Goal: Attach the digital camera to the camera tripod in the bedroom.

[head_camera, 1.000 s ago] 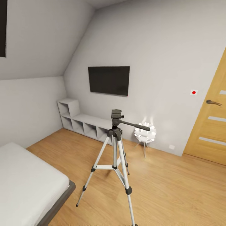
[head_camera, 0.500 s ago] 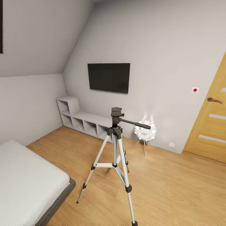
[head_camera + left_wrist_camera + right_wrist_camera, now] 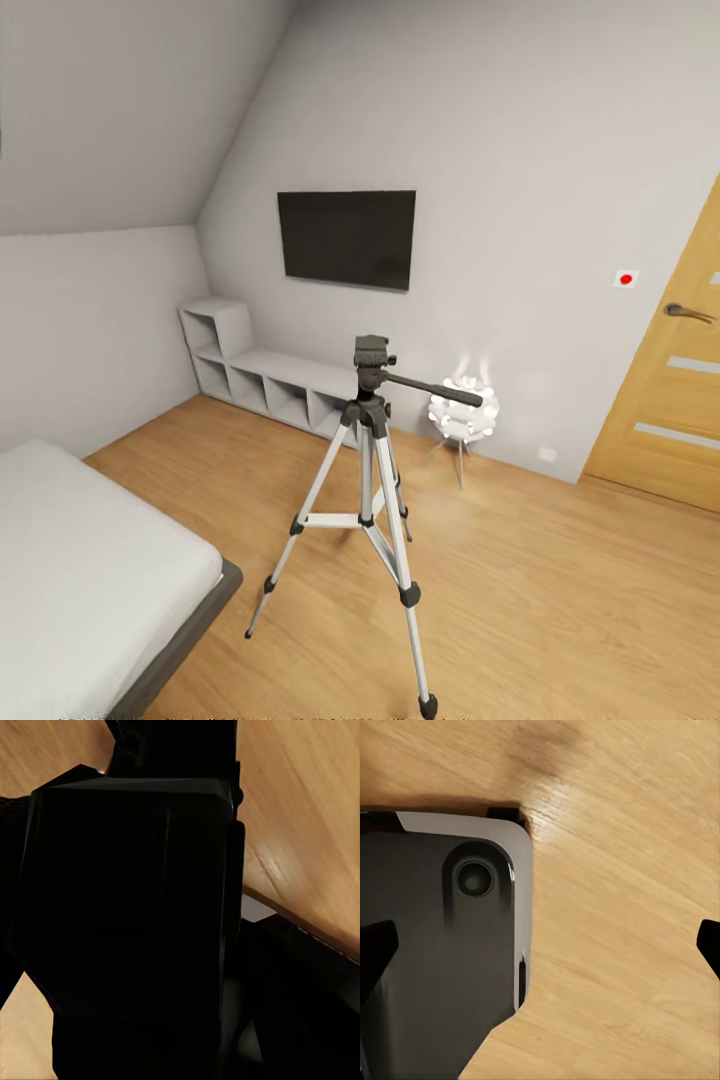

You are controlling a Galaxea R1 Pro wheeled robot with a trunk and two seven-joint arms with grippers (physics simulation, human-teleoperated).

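Note:
The camera tripod (image 3: 367, 470) stands on the wood floor in the middle of the bedroom, silver legs spread. Its black pan head (image 3: 372, 355) is bare on top, and the long handle (image 3: 440, 390) points right. In the left wrist view a black boxy body, the digital camera (image 3: 127, 907), sits tight against the lens in my left gripper's hold; the fingers are lost in the black. My right gripper (image 3: 544, 949) is open over the floor, with one fingertip (image 3: 375, 952) at each side and nothing between.
A white bed (image 3: 90, 580) fills the lower left. A low grey shelf (image 3: 265, 385) and a wall TV (image 3: 347, 238) are behind the tripod, with a white ball lamp (image 3: 462, 415) to its right. The oak door (image 3: 670, 390) is far right. My grey base (image 3: 435, 960) lies under the right gripper.
The head camera has shifted, so the TV and walls sit a little higher in the picture. The tripod itself has not moved.

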